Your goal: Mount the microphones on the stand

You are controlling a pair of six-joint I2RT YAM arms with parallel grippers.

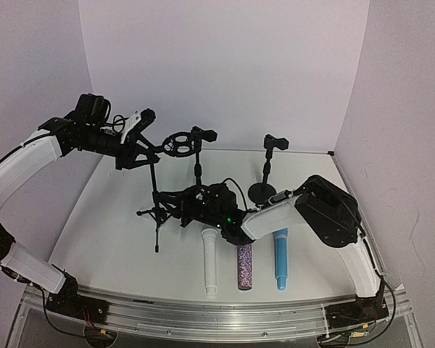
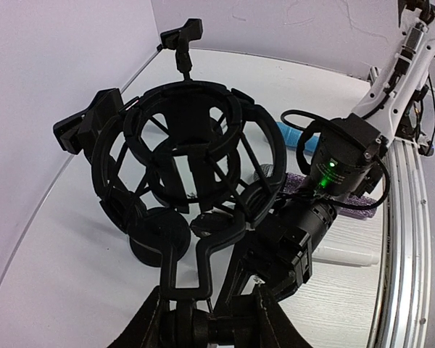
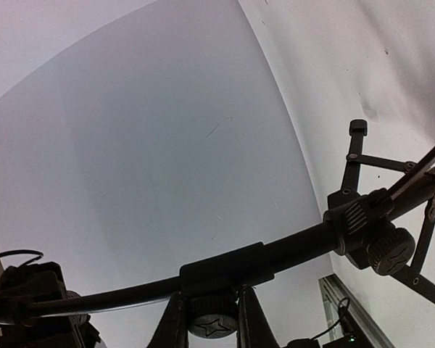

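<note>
Lying side by side near the front of the table (image 1: 109, 217), the 3 mics touch no holder: white mic (image 1: 209, 261) on the left, purple mic (image 1: 244, 267) in the middle, blue mic (image 1: 280, 259) on the right. The right arm reaches over their far ends, hiding the top of the purple one.

The right claw (image 3: 212, 319) is clenched on the black pole (image 3: 225, 264) of the tripod stand (image 1: 157, 210), its fingers on either side of a knob. The left claw (image 2: 210, 319), raised high on the left, grasps the stem under the shock mount (image 2: 188, 152), the ring-shaped cage at the top of that stand (whether the tripod feet all rest on the table, I cannot tell).

Farther back stand 2 more holders with clips on top: a slim one (image 1: 199, 156) and a round-base one (image 1: 264, 177).
</note>
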